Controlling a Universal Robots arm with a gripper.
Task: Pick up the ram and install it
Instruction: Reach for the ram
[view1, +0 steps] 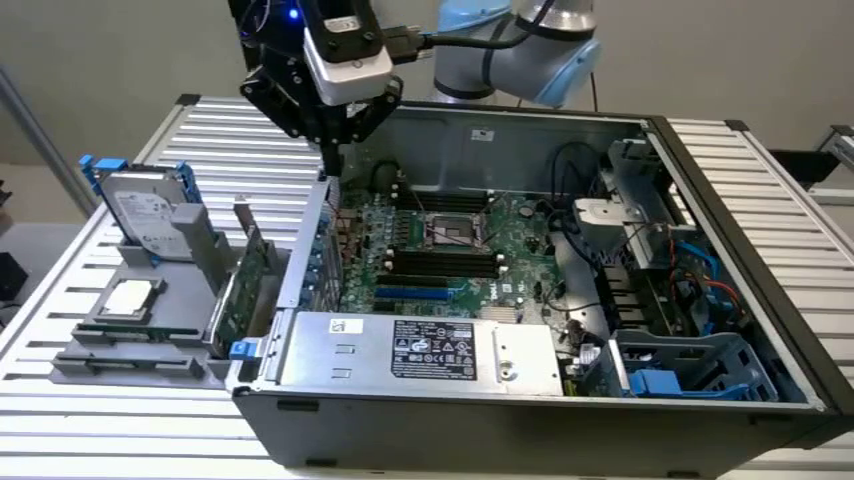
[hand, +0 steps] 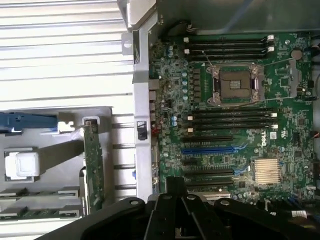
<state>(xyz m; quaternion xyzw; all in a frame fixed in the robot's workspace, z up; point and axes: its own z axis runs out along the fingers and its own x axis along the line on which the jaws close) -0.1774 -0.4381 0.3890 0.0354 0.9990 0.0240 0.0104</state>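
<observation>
The ram (view1: 140, 334) is a slim green stick lying in a slot at the front of the grey parts holder (view1: 80, 365) outside the case, on the exterior view's left. In the wrist view the ram (hand: 35, 213) is a thin green strip in the holder. My gripper (view1: 331, 148) hangs high over the case's wall on the side facing the holder, well away from the ram. Its fingers (hand: 172, 192) are shut together with nothing between them. The motherboard (hand: 170, 90) lies open in the case, with black memory slots (hand: 232, 120) beside the processor socket (hand: 234, 82).
On the holder stand a large green expansion card (view1: 240, 290), a square silver processor chip (view1: 130, 297) and a hard drive (view1: 147, 215). The open case (view1: 747, 250) holds a power supply (view1: 427, 350), cables and drive bays (view1: 667, 280). A slatted metal table (view1: 120, 430) lies beneath.
</observation>
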